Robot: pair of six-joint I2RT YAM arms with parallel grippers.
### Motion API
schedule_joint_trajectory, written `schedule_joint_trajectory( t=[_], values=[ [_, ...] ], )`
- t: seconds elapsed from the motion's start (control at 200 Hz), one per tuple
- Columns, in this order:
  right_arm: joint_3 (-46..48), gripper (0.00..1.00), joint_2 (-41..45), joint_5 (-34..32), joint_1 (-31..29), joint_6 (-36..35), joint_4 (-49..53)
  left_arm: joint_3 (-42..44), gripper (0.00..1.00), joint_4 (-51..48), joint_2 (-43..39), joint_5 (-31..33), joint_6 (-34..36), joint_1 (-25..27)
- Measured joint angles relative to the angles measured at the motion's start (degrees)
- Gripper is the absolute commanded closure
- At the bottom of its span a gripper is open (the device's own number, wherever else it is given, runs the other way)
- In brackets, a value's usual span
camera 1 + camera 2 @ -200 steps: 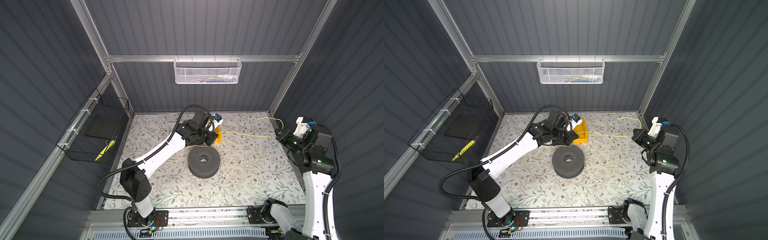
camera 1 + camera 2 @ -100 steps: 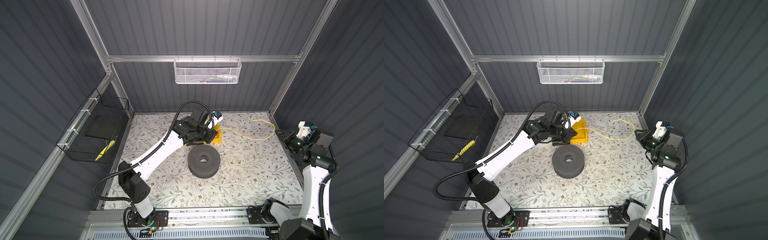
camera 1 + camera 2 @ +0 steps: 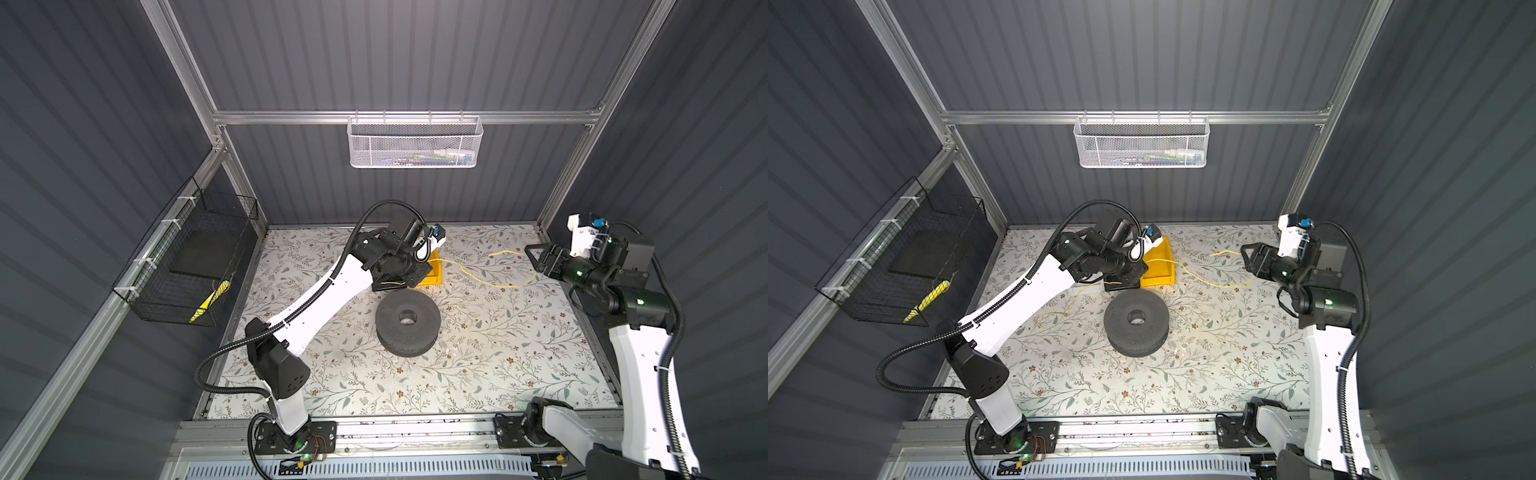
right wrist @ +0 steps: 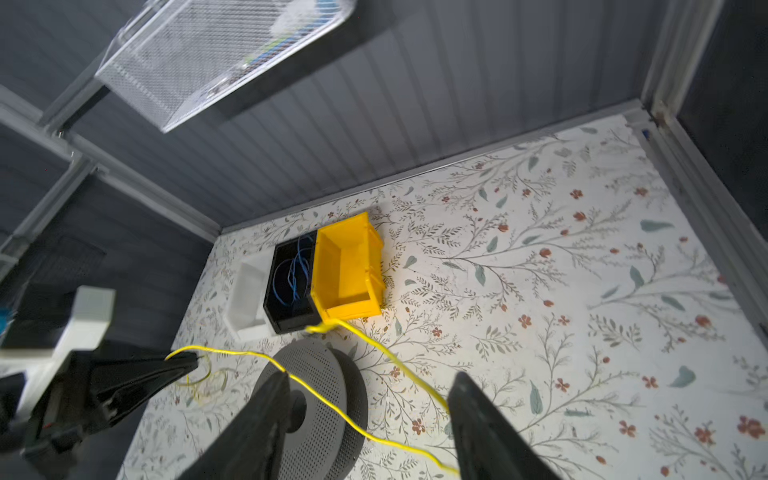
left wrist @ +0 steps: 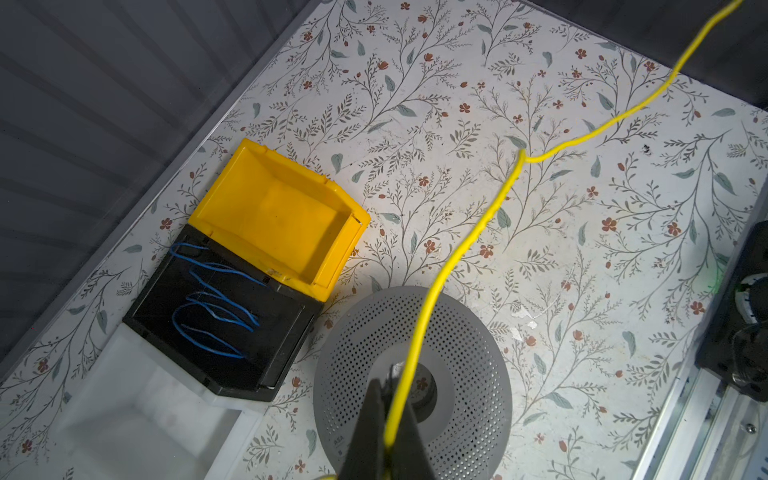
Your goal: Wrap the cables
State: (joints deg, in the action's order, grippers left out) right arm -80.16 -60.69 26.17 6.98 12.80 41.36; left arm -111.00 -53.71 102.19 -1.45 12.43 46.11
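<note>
Pinching the yellow wire [image 5: 457, 249], the left gripper [image 5: 390, 386] is closed; the right gripper [image 4: 369, 376] stands wide, empty.

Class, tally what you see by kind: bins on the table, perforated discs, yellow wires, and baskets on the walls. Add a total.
Bins: 3 (yellow bin, black bin, white bin)
Perforated disc: 1
Yellow wire: 1
Wall baskets: 2 (white mesh basket, black wire basket)
Total: 7

Mesh basket [image 3: 413, 143] contents blurred — yellow wire [image 5: 458, 251] cut off at left wrist view's edge.
</note>
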Motion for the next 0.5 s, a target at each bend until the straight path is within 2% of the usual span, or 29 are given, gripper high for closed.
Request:
schedule_joint_trajectory(
  t=[0.25, 0.4, 0.5],
  values=[
    [-16.55, 0.24, -14.36, -8.76, -12.81, -12.96, 10.36, -3.82, 1.0, -6.23, 3.41, -1.18, 1.18, 0.48],
    [-16.57, 0.1, -18.95, -11.21, -17.81, -17.88, 15.63, -4.24, 1.0, -9.57, 3.69, -1.2, 1.77, 0.48],
    [-14.78, 0.05, -18.93, -10.95, -18.73, -19.87, 17.66, -4.11, 1.0, -11.06, 3.61, -0.55, 2.23, 0.48]
  ],
)
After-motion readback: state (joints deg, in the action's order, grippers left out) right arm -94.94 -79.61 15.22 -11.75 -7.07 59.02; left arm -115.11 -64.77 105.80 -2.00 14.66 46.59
